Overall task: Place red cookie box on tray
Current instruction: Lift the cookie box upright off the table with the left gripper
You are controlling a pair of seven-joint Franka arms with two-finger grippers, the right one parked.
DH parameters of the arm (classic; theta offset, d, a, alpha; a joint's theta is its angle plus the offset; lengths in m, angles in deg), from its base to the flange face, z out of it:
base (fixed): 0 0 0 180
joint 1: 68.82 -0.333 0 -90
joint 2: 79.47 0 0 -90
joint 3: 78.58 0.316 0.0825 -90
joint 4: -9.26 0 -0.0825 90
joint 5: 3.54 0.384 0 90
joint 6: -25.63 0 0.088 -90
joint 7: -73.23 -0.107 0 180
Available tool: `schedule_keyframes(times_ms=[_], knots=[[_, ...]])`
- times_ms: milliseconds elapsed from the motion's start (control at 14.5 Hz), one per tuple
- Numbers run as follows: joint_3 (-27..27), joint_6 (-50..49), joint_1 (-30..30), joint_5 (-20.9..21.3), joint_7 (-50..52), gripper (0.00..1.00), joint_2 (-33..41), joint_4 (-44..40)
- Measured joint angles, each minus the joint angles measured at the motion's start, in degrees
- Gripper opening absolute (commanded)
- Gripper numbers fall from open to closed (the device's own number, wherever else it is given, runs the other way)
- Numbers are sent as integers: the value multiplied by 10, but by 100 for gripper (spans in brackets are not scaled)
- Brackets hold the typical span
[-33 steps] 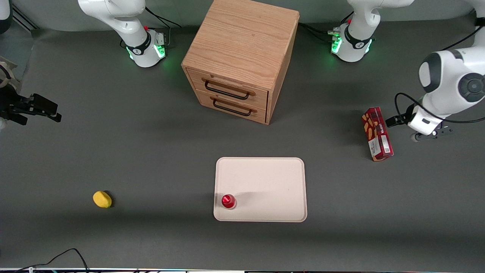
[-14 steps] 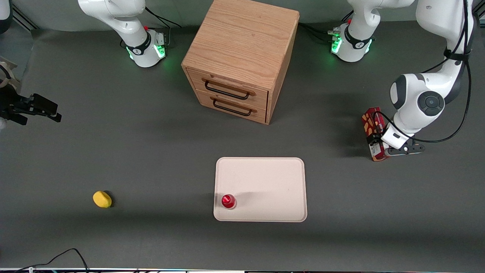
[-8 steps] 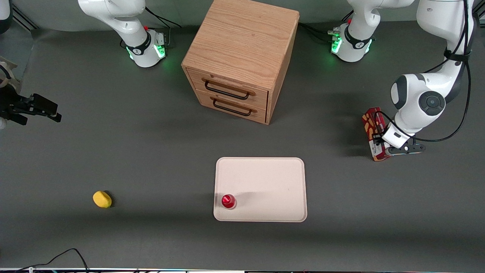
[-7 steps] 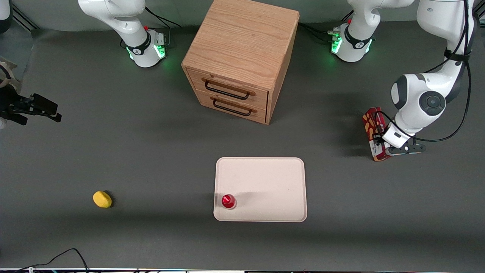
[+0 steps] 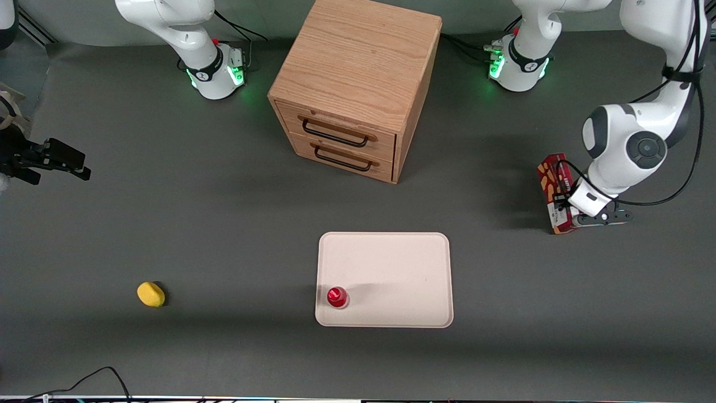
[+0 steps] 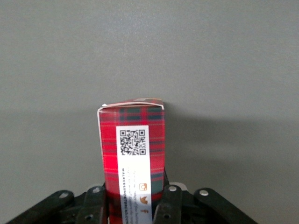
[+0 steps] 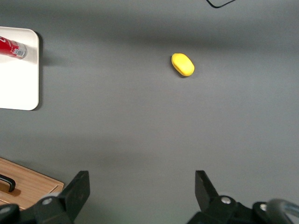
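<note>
Lifted slightly since the previous frame, red cookie box (image 5: 555,193), plaid with QR label, clamped in gripper (image 6: 133,205) toward working arm's end. Tray (image 5: 391,263) holds a bottle (image 5: 337,296).

The gripper (image 6: 133,207) and the lower end of the long red plaid cookie box (image 6: 132,154) are cut off by the wrist view's edge.

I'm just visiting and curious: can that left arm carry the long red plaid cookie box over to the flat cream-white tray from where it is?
Probably yes. The gripper is shut on the red plaid cookie box, and only bare grey table lies between it and the cream-white tray. The small red-capped bottle fills just one corner.
</note>
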Motion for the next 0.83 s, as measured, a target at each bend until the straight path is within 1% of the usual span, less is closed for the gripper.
schedule_keyframes(times_ms=[208,415,553,692,830], knots=[[-3,-160,1,0,-3,0,54,-69],[-9,-329,2,-1,-8,0,87,-184],[-13,-428,4,-1,-9,0,91,-269],[-15,-508,8,-2,-11,0,90,-345],[-24,-550,12,-6,-11,0,88,-397]])
